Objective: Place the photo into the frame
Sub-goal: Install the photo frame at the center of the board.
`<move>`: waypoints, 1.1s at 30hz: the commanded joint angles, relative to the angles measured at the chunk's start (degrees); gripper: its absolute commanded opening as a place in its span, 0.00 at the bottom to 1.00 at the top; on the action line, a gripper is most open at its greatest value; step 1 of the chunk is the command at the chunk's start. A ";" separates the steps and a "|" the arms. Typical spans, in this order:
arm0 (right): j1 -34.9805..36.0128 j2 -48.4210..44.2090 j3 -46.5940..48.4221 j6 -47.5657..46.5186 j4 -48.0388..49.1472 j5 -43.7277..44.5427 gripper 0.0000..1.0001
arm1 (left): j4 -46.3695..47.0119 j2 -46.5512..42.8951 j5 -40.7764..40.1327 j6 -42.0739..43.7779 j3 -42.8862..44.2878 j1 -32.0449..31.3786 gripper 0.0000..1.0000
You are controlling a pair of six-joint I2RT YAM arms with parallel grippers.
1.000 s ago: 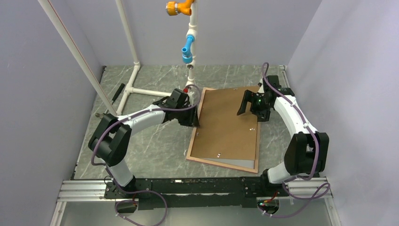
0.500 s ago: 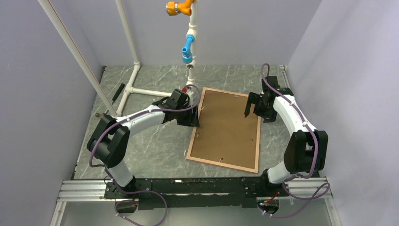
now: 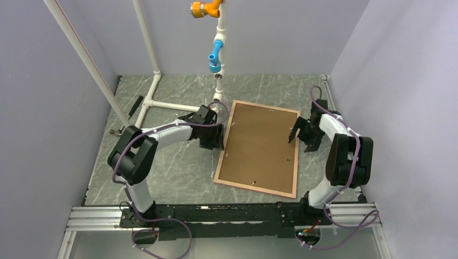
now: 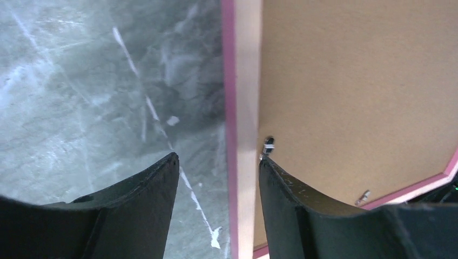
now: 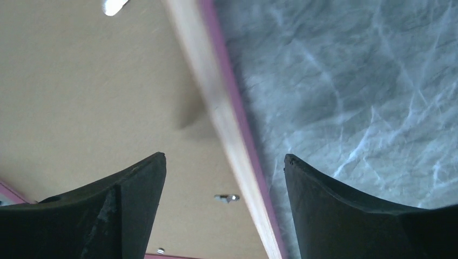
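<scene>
Lying flat on the grey marbled table [image 3: 178, 162], right of its middle, the frame [image 3: 254, 187] is turned face down. Its pale wood reverse faces up and a pink line shows along its outer edge. Its long axis is set from the far edge of the surface toward the near edge, slightly skewed, so that the near short end sits a little further left than the far one. The opening is filled by the plain brown backing board [image 3: 262, 145], which lies level inside the rails. The photo cannot be made out, since only the board is shown. Small metal clips [image 4: 268, 144] are seen on the board just inside the rails.

The left gripper [image 4: 217, 157] is held low over the left long rail, close to its middle. Its jaws are parted, one finger over the marble and the other over the inner edge of the rail and the board, and nothing is clamped. The right gripper [image 5: 224, 156] is placed the same way across the right long rail. Its jaws are spread wider, and nothing is held between them.

Beyond the far left corner of the frame, the foot of a white pipe stand [image 3: 162, 103] rests on the surface.
</scene>
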 commanded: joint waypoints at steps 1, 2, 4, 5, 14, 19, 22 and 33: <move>-4.21 3.67 -0.32 1.29 8.14 -7.72 0.81 | 1.97 1.15 1.52 -1.53 -0.75 1.79 0.59; -4.74 5.45 0.89 1.52 8.81 -8.80 0.81 | 2.12 1.47 1.63 -1.43 -0.67 1.90 0.59; -5.28 8.10 3.66 2.12 9.74 -10.18 0.81 | 2.24 2.13 1.93 -1.20 -0.52 2.11 0.59; -5.60 9.52 5.10 2.43 10.16 -11.20 0.81 | 2.31 2.39 1.96 -1.08 -0.43 2.33 0.59; -8.36 21.12 18.03 4.79 11.31 -15.54 0.82 | 3.06 6.46 4.36 -0.29 2.22 4.73 0.59; -8.77 27.09 23.10 5.12 10.53 -14.53 0.71 | 0.69 9.51 3.73 0.72 6.20 4.86 0.52; -8.61 29.08 24.62 4.74 9.53 -12.85 0.57 | -0.75 9.94 2.61 0.82 7.23 4.93 0.45; -2.09 37.65 34.25 1.16 -0.95 6.15 0.11 | -2.26 11.41 2.36 0.68 8.34 3.57 0.40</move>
